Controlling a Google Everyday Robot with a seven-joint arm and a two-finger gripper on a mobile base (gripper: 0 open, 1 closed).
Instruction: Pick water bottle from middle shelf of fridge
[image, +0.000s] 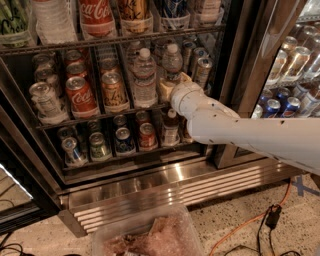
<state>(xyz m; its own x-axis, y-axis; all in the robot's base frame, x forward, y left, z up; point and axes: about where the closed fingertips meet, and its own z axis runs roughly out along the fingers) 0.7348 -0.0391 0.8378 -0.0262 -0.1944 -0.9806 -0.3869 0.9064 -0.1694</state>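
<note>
One water bottle (172, 57), clear and ribbed with a white cap, stands on the middle shelf (95, 117) of the fridge (150, 177), just right of a twin bottle (144, 80). The hand (169, 89) covers its lower half; whether the hand is apart or clamped cannot be told.

Single camera, high and near, looks down into the fridge (165, 182); end effector (168, 89) at the middle shelf (100, 116)
</note>
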